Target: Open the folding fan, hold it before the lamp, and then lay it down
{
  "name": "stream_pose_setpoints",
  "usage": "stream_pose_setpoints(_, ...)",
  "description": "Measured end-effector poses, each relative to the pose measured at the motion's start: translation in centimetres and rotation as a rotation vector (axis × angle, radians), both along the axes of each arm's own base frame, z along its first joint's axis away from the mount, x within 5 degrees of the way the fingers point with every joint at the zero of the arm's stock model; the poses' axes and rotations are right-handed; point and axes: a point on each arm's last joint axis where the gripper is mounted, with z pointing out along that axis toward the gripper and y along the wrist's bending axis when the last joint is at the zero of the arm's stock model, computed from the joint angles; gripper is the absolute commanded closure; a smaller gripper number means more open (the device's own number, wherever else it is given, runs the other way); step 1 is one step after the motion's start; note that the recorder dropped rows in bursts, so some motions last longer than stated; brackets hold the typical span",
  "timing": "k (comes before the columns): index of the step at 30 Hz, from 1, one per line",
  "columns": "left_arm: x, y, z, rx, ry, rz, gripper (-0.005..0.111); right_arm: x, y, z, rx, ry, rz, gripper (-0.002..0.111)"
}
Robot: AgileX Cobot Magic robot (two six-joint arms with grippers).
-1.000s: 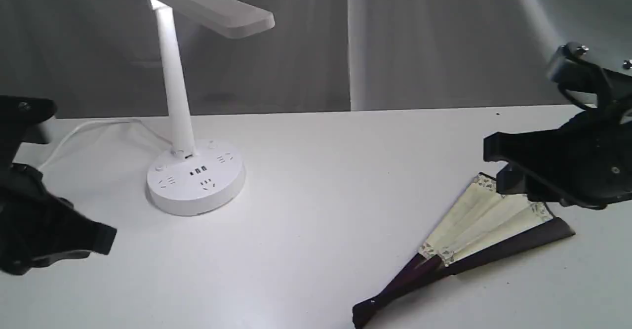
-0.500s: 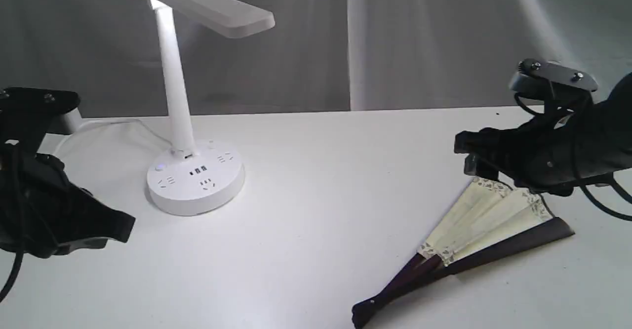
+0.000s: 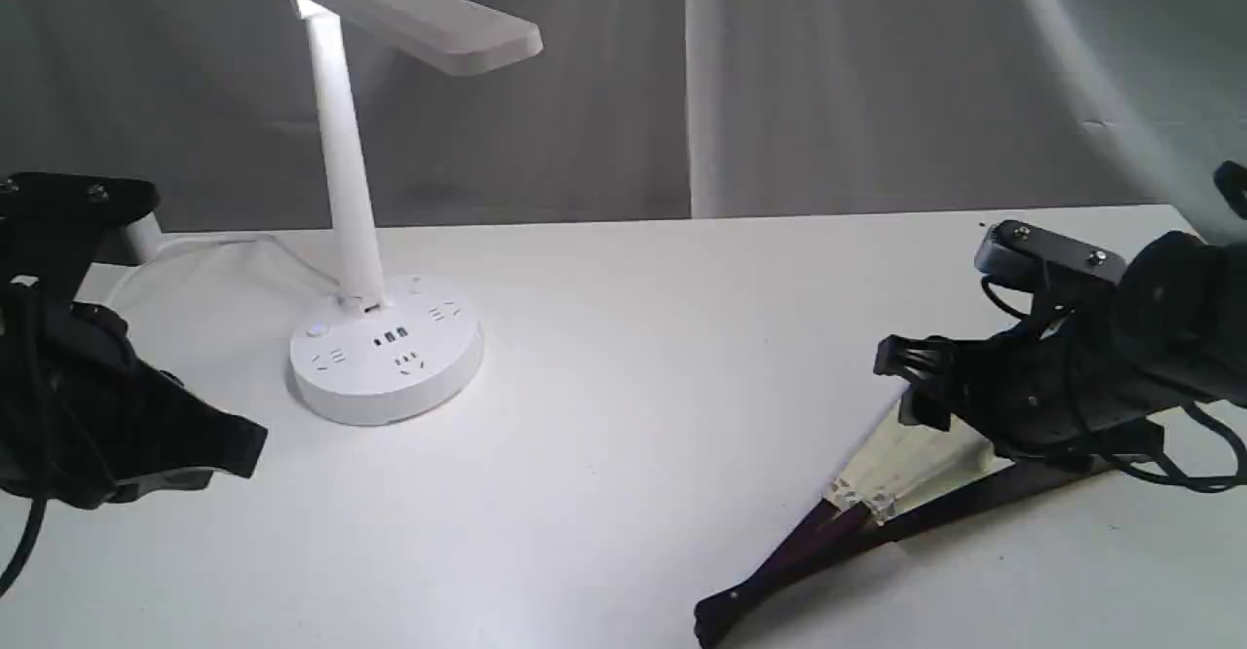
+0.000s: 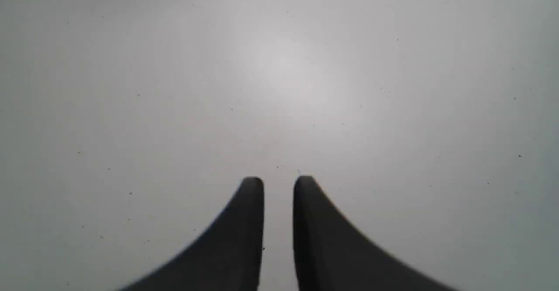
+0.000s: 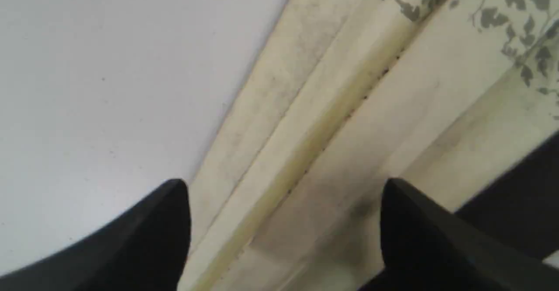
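Note:
The folding fan (image 3: 901, 469) lies partly spread on the white table (image 3: 662, 337) at the lower right, its dark ribs running to a pivot near the front edge. My right gripper (image 3: 906, 381) hangs low over the cream leaf and covers much of it. In the right wrist view its jaws (image 5: 284, 186) stand wide open just above the pleats (image 5: 349, 107), holding nothing. The lamp (image 3: 385, 352) stands at the left centre, lit, with its flat head overhead. At the far left my left gripper (image 3: 239, 454) hovers over bare table; its jaws (image 4: 278, 181) are a narrow gap apart and empty.
The lamp's white cord (image 3: 185, 249) runs from the base toward the back left edge. A grey curtain (image 3: 779, 84) hangs behind the table. Bare tabletop stretches between the lamp base and the fan.
My right gripper has come down and forward onto the fan's leaf, and its jaws have opened wider. The left arm shifted slightly right at first, then stayed still. The fan has not moved.

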Motion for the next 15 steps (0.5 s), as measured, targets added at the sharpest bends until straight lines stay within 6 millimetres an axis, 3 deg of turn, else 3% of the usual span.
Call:
stream_pose_setpoints(8, 0.0, 0.0, 0.0, 0.0, 0.0, 0.0, 0.095, 0.3, -0.1, -1.3, -0.02, -0.002, -0.005, 0.046)
stream_pose_setpoints(15, 0.0, 0.0, 0.0, -0.002, 0.001, 0.003, 0.095, 0.4, -0.4, -1.6, -0.226, -0.046, 0.267, 0.046)
